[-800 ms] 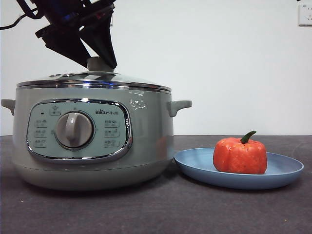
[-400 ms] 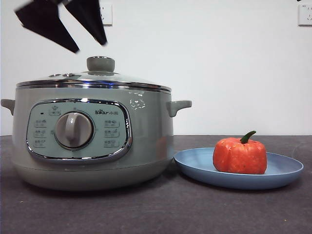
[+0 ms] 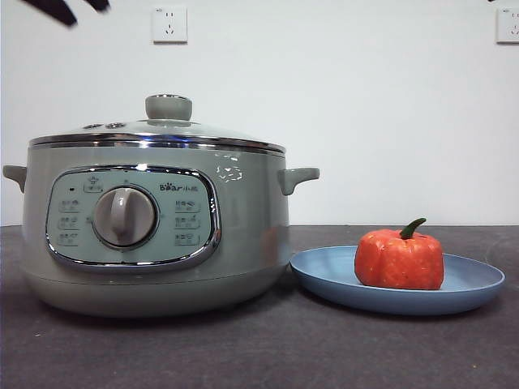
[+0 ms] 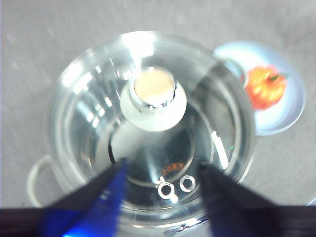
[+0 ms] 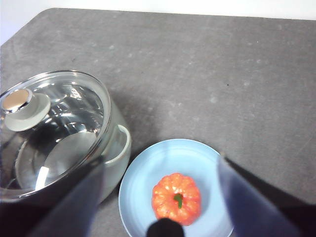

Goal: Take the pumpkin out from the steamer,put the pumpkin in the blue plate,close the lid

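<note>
Sitting closed on the dark table (image 3: pixel 268 356), the steamer (image 3: pixel 154 235) serves as landmark for everything else. The lid (image 3: pixel 154 134) rests level on the steamer's rim, steel edge seated all round, pale green knob (image 3: pixel 168 107) upright at centre. Control panel (image 3: pixel 131 217) and grey dial (image 3: pixel 123 216) face the front camera; one side handle (image 3: pixel 298 178) juts toward the plate side, the other (image 3: pixel 14 175) on the opposite side.

The blue plate (image 3: pixel 454 292) lies flat just beside the steamer, its near rim close to the pot's base; contact cannot be judged. The pumpkin (image 3: pixel 399 259) sits upright in the plate, about at its centre, green stem (image 3: pixel 413 227) curving up.

Left gripper (image 4: pixel 160 170): hangs well above the steamer lid, jaws spread apart, holding nothing; its wrist view looks straight down on the knob (image 4: pixel 154 94), which shows between and beyond the two jaws. Picture is blurred. In the front view only two black tips (image 3: pixel 69 8) show at the top corner above the steamer.

Right gripper (image 5: pixel 158 173): high above the plate (image 5: pixel 148 197), jaws wide apart, empty; pumpkin (image 5: pixel 176 198) seen between them, steamer (image 5: pixel 54 138) off to one side.

Wall behind the steamer carries a white socket (image 3: pixel 169 24); a second socket (image 3: pixel 508 24) shows beyond the plate side
</note>
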`<state>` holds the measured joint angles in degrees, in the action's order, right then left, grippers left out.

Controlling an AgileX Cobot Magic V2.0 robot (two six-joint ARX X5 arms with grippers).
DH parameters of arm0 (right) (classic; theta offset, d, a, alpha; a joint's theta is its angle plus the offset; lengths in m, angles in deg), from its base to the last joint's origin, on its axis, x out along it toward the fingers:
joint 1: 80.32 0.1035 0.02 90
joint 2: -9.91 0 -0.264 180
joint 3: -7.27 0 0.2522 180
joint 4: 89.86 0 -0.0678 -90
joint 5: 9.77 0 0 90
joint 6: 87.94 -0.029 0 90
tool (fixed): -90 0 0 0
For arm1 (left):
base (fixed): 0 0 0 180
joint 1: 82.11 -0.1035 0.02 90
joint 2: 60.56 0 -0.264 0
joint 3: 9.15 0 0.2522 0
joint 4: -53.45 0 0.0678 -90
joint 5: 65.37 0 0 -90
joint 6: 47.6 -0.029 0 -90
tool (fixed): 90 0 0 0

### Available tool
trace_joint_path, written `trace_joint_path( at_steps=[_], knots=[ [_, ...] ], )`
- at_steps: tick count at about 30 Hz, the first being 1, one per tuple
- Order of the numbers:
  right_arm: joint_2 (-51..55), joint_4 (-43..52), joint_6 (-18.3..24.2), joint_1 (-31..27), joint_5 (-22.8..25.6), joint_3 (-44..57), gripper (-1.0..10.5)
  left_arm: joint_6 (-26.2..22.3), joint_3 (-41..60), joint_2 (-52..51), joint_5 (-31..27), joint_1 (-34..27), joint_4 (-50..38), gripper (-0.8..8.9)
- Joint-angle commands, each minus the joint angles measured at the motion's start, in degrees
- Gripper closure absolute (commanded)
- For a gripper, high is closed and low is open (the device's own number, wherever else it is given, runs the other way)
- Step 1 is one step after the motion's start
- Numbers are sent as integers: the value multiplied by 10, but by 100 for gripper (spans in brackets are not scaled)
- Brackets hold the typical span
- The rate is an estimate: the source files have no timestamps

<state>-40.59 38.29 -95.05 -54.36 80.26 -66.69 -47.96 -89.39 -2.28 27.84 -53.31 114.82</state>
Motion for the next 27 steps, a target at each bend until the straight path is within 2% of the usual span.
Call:
trace_joint_path(
  at_steps=[1,5,9,13,16,19,22,27],
  knots=[
    [6,3,-5,15,4,12,969,2,5,-29,-2,1,6,822],
    [40,42,-5,52,38,52,963,-1,28,-83,-7,1,-5,822],
    [98,107,-9,97,107,125,963,-1,93,-152,-37,1,-42,822],
    [168,163,-17,132,170,208,963,2,177,-236,-39,1,-85,822],
    [202,174,-50,140,181,247,963,2,221,-285,-38,1,-108,822],
    [205,160,-113,138,200,249,963,2,230,-296,-37,1,-100,822],
    [205,156,-118,138,231,249,963,4,229,-296,-34,1,-79,816],
    [205,155,-119,138,228,249,963,3,229,-296,-31,1,-58,817]
  ],
)
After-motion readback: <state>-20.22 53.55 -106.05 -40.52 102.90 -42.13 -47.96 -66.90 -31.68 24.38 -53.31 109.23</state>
